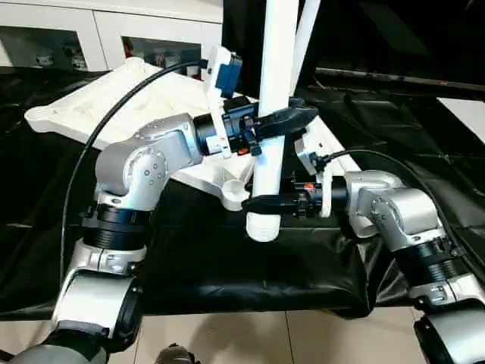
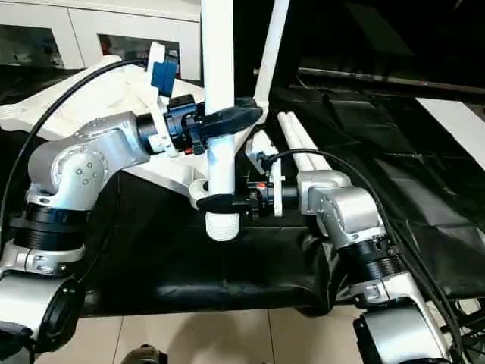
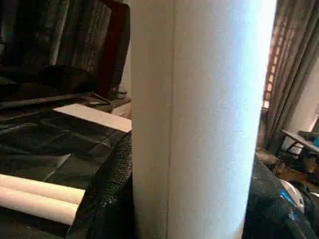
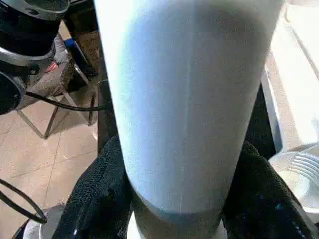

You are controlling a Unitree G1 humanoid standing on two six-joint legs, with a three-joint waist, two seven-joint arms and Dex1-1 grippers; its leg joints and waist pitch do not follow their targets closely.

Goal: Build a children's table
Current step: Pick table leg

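Note:
A white tubular leg (image 1: 271, 114) stands upright in front of the near corner socket (image 1: 235, 193) of the white tabletop (image 1: 121, 102), its ribbed lower end hanging above the black cover. My left gripper (image 1: 284, 120) is shut on the leg partway up. My right gripper (image 1: 261, 203) is shut on the same leg just above its ribbed end. In the wrist views the leg (image 3: 199, 119) (image 4: 184, 99) sits between black fingers (image 3: 107, 189) (image 4: 99, 199). A second leg (image 1: 307, 30) rises upright behind. More legs (image 2: 303, 144) lie on the cover to the right.
The black-covered work table (image 1: 189, 258) carries everything; its front edge is near, with tiled floor below. A white cabinet with glass doors (image 1: 68, 38) stands at the back left. A black cable (image 1: 106, 129) arcs over my left arm. A white board (image 1: 466, 114) lies at the far right.

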